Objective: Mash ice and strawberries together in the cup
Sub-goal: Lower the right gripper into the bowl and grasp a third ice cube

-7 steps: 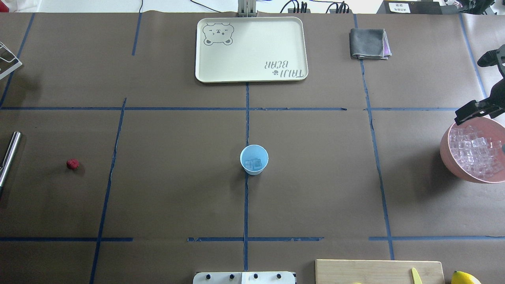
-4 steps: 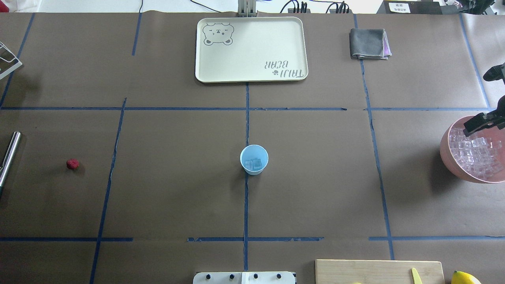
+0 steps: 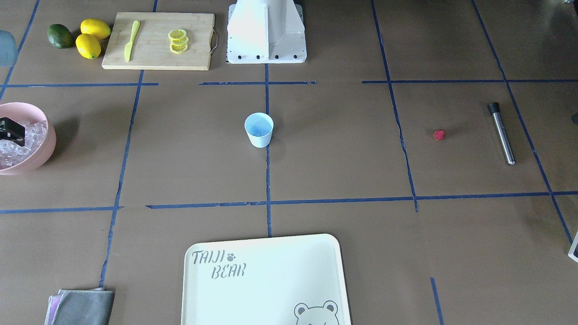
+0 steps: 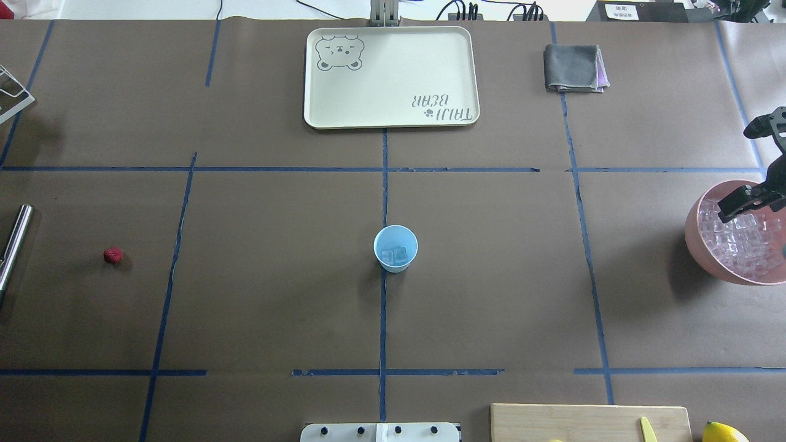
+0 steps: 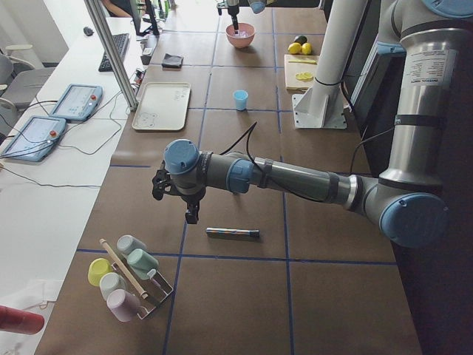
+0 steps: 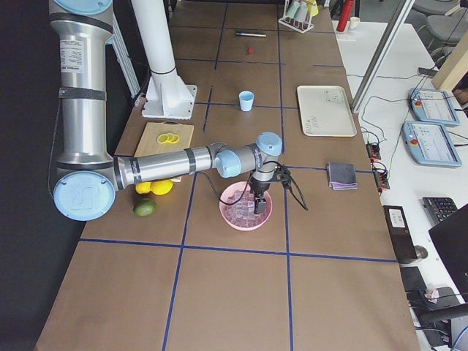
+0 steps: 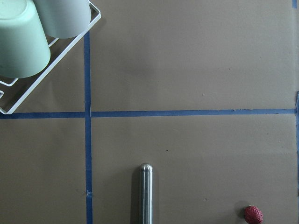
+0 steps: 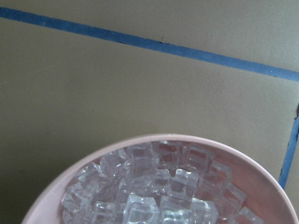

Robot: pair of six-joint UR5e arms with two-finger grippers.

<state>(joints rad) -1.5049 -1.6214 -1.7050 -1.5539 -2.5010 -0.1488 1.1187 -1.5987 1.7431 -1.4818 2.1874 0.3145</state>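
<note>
The pale blue cup [image 4: 395, 248] stands upright at the table's centre with two ice cubes [image 4: 393, 255] in it. More ice [image 4: 740, 242] is heaped in a pink bowl [image 4: 694, 239] at the right edge. My right gripper [image 4: 761, 224] hangs over that heap. One finger [image 4: 740, 202] shows over the bowl's far side, apart from a dark bit at the frame edge, so the gripper looks open and holds nothing. The strawberry [image 4: 113, 255] lies alone at the far left. My left gripper [image 5: 191, 214] hovers above the table near it; I cannot tell whether it is open or shut.
A steel rod with a black tip [image 3: 502, 134] lies near the strawberry. A cream tray [image 4: 390, 77] and a folded grey cloth [image 4: 574, 67] sit on the far side. A cutting board [image 3: 158, 40] with lemon slices and a knife lies near the base, with a rack of cups [image 5: 126, 277] at the left end.
My right gripper has moved toward the robot's side and a little right, from over the bowl's far rim to over the ice. The cup and strawberry have not moved.
</note>
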